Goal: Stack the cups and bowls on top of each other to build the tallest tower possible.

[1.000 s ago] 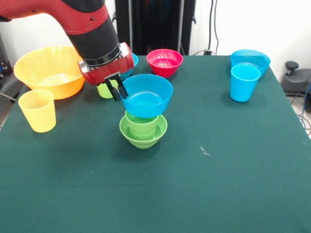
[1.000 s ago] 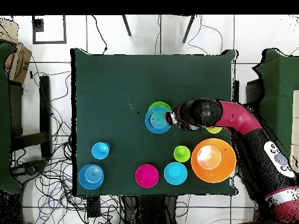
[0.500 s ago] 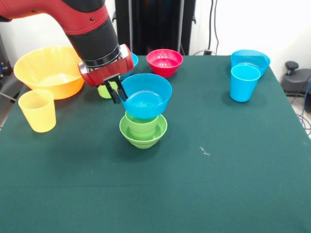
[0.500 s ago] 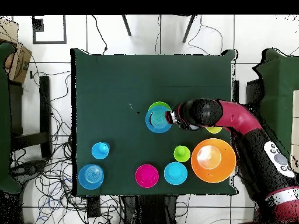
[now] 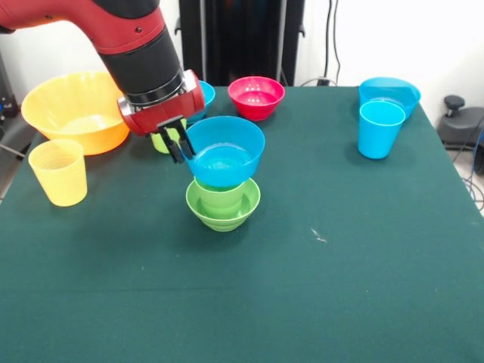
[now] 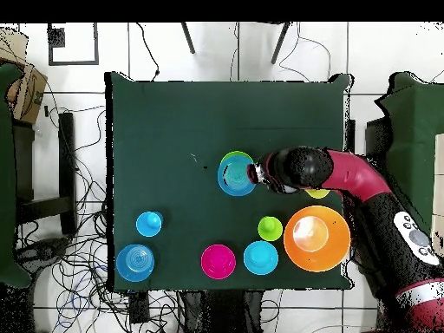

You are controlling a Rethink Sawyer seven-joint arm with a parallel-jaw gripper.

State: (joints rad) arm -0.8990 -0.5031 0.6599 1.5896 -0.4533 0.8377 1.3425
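Right, I had the gripper (image 5: 180, 144) clenched on the near rim of the blue bowl (image 5: 224, 150), one finger inside the wall, one outside. Bowl hung off the fingertips' far side, directly over the green cup (image 5: 219, 195) nested in the green bowl (image 5: 223, 204); from the front I couldn't tell whether it touched the cup. Overhead it covered most of the tower (image 6: 236, 173).

My read: thin hard plastic, light, stiff, glossy so probably slippery. Not fragile. A rim pinch was the obvious hold, but the off-centre grip let the bowl tilt. The rounded base on the cup's narrow mouth looked wobble-prone.

No brands, labels or writing readable on anything.
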